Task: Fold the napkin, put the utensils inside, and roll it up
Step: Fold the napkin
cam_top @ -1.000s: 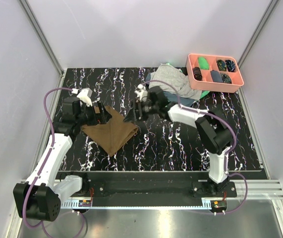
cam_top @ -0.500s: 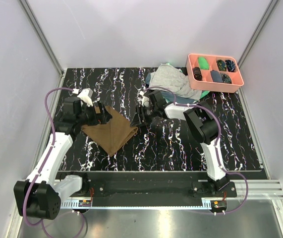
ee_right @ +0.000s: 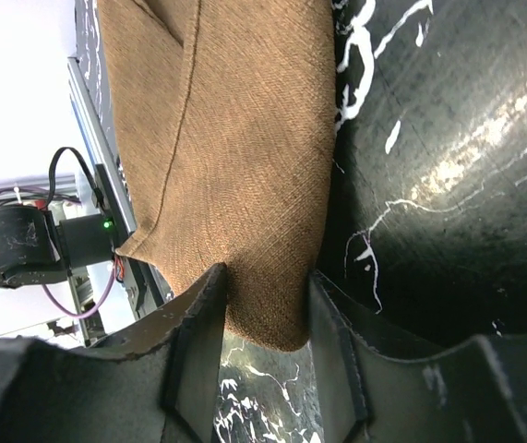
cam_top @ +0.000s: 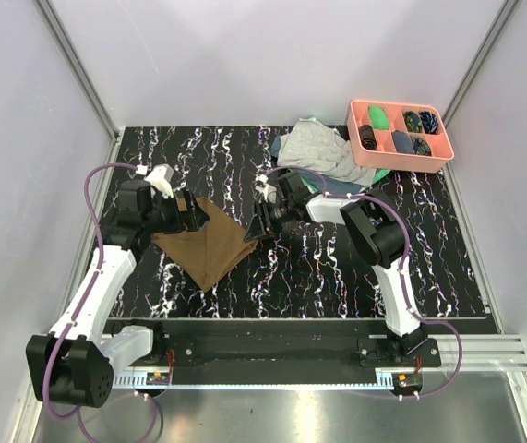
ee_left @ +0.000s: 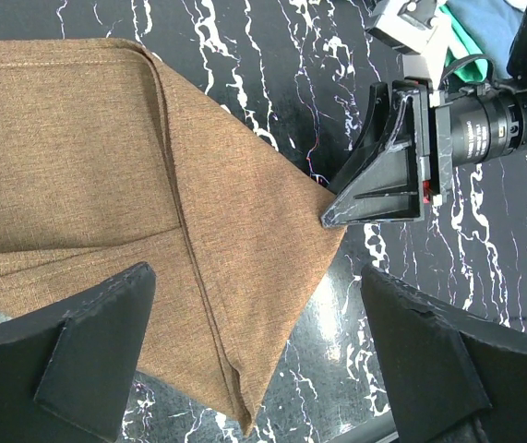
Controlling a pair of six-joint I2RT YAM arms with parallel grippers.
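Napkin (cam_top: pixel 209 242): brown, lying on the left-centre of the surface, with its right corner in the right hand.
Right hand (ee_right: pixel 265 281): closed on that corner. Its fingers (ee_right: pixel 194 323) stand only narrowly apart, and cloth fills the gap and touches both. It points left, low over the surface.
Left hand (ee_left: pixel 256 277): open, fingers spread wide, holding nothing. It hovers over the napkin's far-left part — one finger above cloth, the other above bare surface.
Napkin's lie: a pointed shape with one point toward the arm bases. The hemmed edge of an upper layer runs down the middle toward that point.
Surface (cam_top: pixel 318 268): black with white veining.
Far right: a grey cloth (cam_top: pixel 314 148) in a heap, just beside a pink tray (cam_top: pixel 406 160) holding small dark and green items — both well apart from the napkin.
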